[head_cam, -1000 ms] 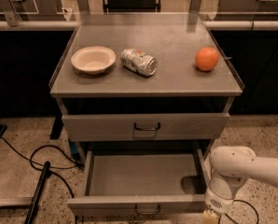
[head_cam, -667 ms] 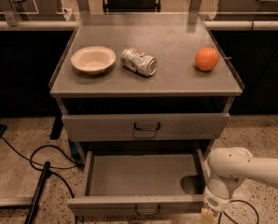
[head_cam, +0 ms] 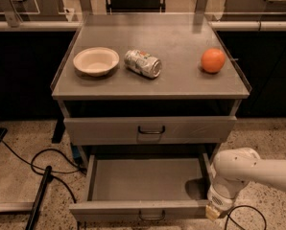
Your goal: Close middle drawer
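The middle drawer (head_cam: 144,180) stands pulled out at the bottom of the view. It is a wide shallow grey tray with nothing in it, and a low front panel (head_cam: 109,210) with a small dark U-shaped handle (head_cam: 151,218). My gripper (head_cam: 212,212) hangs from the white arm (head_cam: 239,169) at the lower right, right at the right end of that front panel, on its outer side. The drawer above it (head_cam: 150,128) has a grey front with a dark handle and is pushed in.
On the cabinet top (head_cam: 181,80) lie a white bowl (head_cam: 96,60), a crushed can (head_cam: 143,63) and an orange (head_cam: 213,60). Black cables (head_cam: 47,157) and a dark pole (head_cam: 40,195) lie on the floor to the left. A counter runs behind.
My arm and gripper have shifted a little to the left, closer to the right end of the open drawer's front. The drawer itself has not visibly moved.
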Motion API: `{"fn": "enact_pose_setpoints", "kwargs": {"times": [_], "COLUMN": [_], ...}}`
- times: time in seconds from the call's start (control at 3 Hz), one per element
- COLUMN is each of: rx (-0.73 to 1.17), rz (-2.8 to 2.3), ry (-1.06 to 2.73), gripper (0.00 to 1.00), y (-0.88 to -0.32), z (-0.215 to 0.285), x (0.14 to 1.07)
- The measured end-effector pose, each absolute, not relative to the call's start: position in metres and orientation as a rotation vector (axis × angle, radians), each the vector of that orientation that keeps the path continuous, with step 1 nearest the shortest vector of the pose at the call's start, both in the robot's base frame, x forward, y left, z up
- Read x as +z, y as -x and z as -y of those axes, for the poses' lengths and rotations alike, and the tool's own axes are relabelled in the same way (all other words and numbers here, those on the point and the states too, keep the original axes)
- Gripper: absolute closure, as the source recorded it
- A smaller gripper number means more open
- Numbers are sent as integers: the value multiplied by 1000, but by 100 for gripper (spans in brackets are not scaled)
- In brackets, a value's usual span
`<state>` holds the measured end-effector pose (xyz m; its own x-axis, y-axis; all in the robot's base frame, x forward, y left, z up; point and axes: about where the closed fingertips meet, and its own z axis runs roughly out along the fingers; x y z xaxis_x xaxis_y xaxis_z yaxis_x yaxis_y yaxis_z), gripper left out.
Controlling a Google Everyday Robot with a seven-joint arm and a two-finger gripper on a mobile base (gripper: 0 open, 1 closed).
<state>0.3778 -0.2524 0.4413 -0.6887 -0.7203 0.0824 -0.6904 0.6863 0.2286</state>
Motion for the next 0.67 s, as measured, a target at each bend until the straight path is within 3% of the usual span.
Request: {"fn": "enact_pose_setpoints", "kwargs": {"times": [0.67], "rx": [-256], "rz": [2748], "ry": [-1132], "gripper": [100], "y": [-384], "z": [241], "x": [414]}}
